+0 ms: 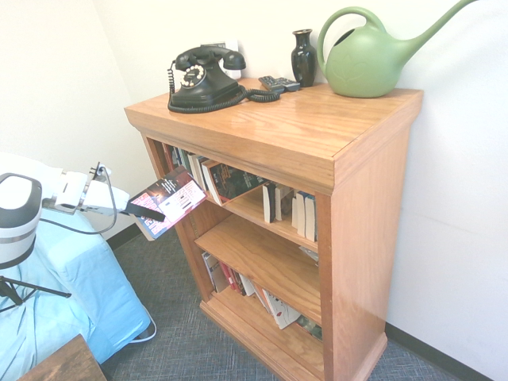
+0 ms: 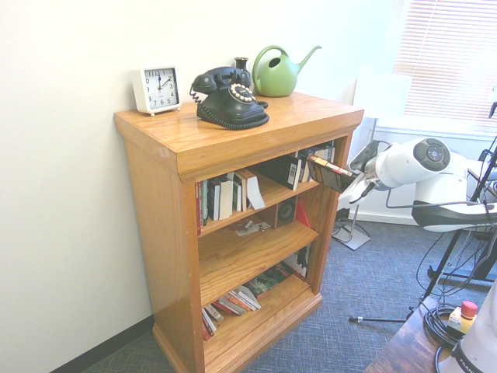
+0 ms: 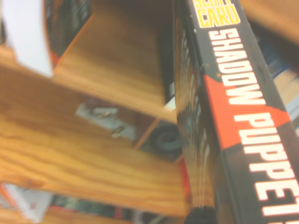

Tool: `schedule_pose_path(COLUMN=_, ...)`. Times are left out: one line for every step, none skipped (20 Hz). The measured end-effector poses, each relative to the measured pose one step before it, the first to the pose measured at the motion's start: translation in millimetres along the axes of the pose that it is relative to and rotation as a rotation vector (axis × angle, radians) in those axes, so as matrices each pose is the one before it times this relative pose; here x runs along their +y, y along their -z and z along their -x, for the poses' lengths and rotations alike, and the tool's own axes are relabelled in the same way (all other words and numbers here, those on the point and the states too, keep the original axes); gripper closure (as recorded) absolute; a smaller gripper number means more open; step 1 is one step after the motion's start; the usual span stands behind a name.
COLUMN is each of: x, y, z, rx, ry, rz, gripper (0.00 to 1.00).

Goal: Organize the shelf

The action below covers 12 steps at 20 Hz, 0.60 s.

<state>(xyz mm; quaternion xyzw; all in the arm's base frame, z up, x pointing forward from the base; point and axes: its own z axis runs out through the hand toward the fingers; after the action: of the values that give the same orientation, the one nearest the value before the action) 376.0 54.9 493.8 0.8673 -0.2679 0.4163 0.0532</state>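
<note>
The oak bookcase (image 1: 262, 135) stands against the wall, its top tier level with the paperback (image 1: 168, 200) that my gripper (image 1: 151, 213) holds, fingers closed on its covers, in front of the tier's end. The wrist view shows the spine, "SHADOW PUPPET" legible and then cut off at the frame's edge; the shelved books (image 2: 221, 198) behind are blurred. Above sit the black telephone (image 2: 233, 101), the watering can (image 2: 277, 75) and the vase (image 1: 303, 59), mostly hidden in the second exterior view.

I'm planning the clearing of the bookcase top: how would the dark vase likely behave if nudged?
The vase would probably tip rather than slide, being tall and slim with a narrow neck. Its glossy surface suggests it may be slippery to grip. If it is glazed ceramic, as the shine hints, a fall could break it.
</note>
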Motion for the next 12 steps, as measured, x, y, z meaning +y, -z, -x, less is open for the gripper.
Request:
schedule_pose_path(x=-2.09, y=-11.32, z=-0.24, rx=-0.01637, ry=-0.00012, rz=-0.00536, gripper=1.0)
schedule_pose_path(x=-4.67, y=-10.95, z=-0.13, rx=-0.01628, ry=0.00509, rz=-0.00763, gripper=1.0)
schedule_pose_path(x=-5.51, y=-10.74, z=-0.94, rx=-0.01518, ry=0.00524, rz=-0.00799, gripper=1.0)
schedule_pose_path(x=-5.7, y=-12.21, z=-2.2, rx=-0.01224, ry=0.00814, rz=-0.00287, gripper=1.0)
schedule_pose_path(x=-5.52, y=-12.25, z=-2.62, rx=-0.00762, ry=0.0078, rz=-0.00348, gripper=1.0)
schedule_pose_path(x=-5.03, y=-13.24, z=-2.6, rx=-0.00804, ry=0.00547, rz=-0.00207, gripper=1.0)
schedule_pose_path(x=-4.42, y=-13.0, z=-1.96, rx=-0.00957, ry=0.0018, rz=-0.00131, gripper=1.0)
schedule_pose_path(x=-4.37, y=-12.22, z=-1.26, rx=-0.00825, ry=0.00253, rz=-0.00239, gripper=1.0)
schedule_pose_path(x=-4.08, y=-11.27, z=-1.05, rx=-0.00531, ry=0.00169, rz=-0.00012, gripper=1.0)
schedule_pose_path(x=-4.24, y=-9.85, z=-1.27, rx=-0.00236, ry=0.0014, rz=-0.00245, gripper=1.0)
schedule_pose_path(x=-4.33, y=-8.27, z=-1.2, rx=0.00114, ry=0.00107, rz=-0.00114, gripper=1.0)
schedule_pose_path(x=-4.3, y=-6.55, z=-0.82, rx=0.00297, ry=-0.00001, rz=-0.00392, gripper=1.0)
